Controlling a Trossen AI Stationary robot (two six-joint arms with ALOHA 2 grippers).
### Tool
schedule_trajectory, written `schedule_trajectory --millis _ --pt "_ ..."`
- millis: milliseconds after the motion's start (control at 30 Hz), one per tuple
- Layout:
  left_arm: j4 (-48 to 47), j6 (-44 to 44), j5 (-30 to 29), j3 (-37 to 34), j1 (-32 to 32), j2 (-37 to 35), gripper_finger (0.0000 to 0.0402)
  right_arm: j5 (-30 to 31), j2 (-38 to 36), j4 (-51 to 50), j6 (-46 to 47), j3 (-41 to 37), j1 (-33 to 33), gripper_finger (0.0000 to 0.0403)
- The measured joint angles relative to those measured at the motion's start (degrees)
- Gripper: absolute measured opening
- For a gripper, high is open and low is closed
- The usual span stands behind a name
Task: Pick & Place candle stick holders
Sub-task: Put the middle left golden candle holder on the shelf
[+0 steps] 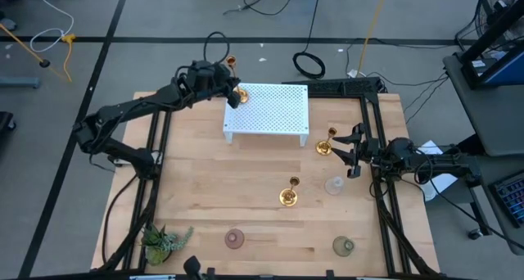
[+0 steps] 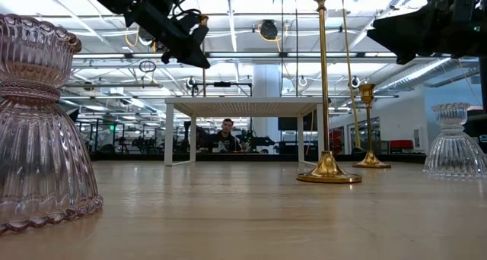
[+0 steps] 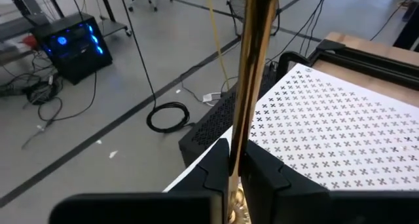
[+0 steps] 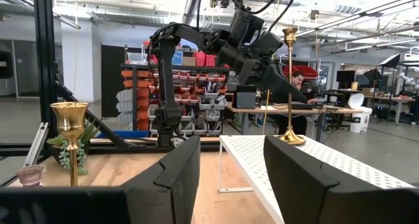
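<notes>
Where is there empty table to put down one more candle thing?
Bare wood lies left of the white rack, down toward the plant sprig. It is crowded on the right: two gold candlesticks, the clear holder and the right gripper.

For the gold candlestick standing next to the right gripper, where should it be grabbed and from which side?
Likely the slim stem of the gold candlestick, below the cup. It stands upright on its round base just off the white rack, and the open right gripper already sits level beside it. Come in sideways from the table's right edge, fingers either side of the stem.
</notes>
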Motion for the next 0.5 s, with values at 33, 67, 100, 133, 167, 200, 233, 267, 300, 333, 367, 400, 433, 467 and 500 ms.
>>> schedule_trajectory --millis 33,67,100,133,167,200,233,267,300,333,367,400,433,467,500 --pt "0.0 0.2 0.0 0.0 0.0 0.0 0.0032 0.0 0.0 0.0 0.0 0.0 0.0 0.0161" --pt "0.0 0.6 0.0 0.0 0.0 0.0 0.0033 0.0 0.0 0.0 0.0 0.0 0.0 0.0161" --pt "0.0 1.1 0.0 0.0 0.0 0.0 0.0033 0.0 0.0 0.0 0.0 0.0 0.0 0.0161" --pt "0.0 1.5 0.0 0.0 0.0 0.0 0.0034 0.0 0.0 0.0 0.0 0.0 0.0 0.0161" --pt "0.0 1.7 0.0 0.0 0.0 0.0 0.0034 0.0 0.0 0.0 0.0 0.0 0.0 0.0161" --pt "-0.1 1.7 0.0 0.0 0.0 0.0 0.0034 0.0 0.0 0.0 0.0 0.0 0.0 0.0161" --pt "-0.1 1.7 0.0 0.0 0.0 0.0 0.0035 0.0 0.0 0.0 0.0 0.0 0.0 0.0161" --pt "-0.1 1.7 0.0 0.0 0.0 0.0 0.0035 0.0 0.0 0.0 0.0 0.0 0.0 0.0161" --pt "-0.1 1.7 0.0 0.0 0.0 0.0 0.0035 0.0 0.0 0.0 0.0 0.0 0.0 0.0161" --pt "-0.1 1.7 0.0 0.0 0.0 0.0 0.0036 0.0 0.0 0.0 0.0 0.0 0.0 0.0161" --pt "-0.2 1.7 0.0 0.0 0.0 0.0 0.0036 0.0 0.0 0.0 0.0 0.0 0.0 0.0161" --pt "-0.2 1.9 0.0 0.0 0.0 0.0 0.0037 0.0 0.0 0.0 0.0 0.0 0.0 0.0161" --pt "-0.2 2.1 0.0 0.0 0.0 0.0 0.004 0.0 0.0 0.0 0.0 0.0 0.0 0.0161" --pt "-0.3 2.3 0.0 0.0 0.0 0.0 0.0045 0.0 0.0 0.0 0.0 0.0 0.0 0.0161" --pt "-0.7 2.8 0.0 0.0 0.0 0.1 0.0051 0.0 0.0 0.0 0.0 0.0 0.0 0.0161"
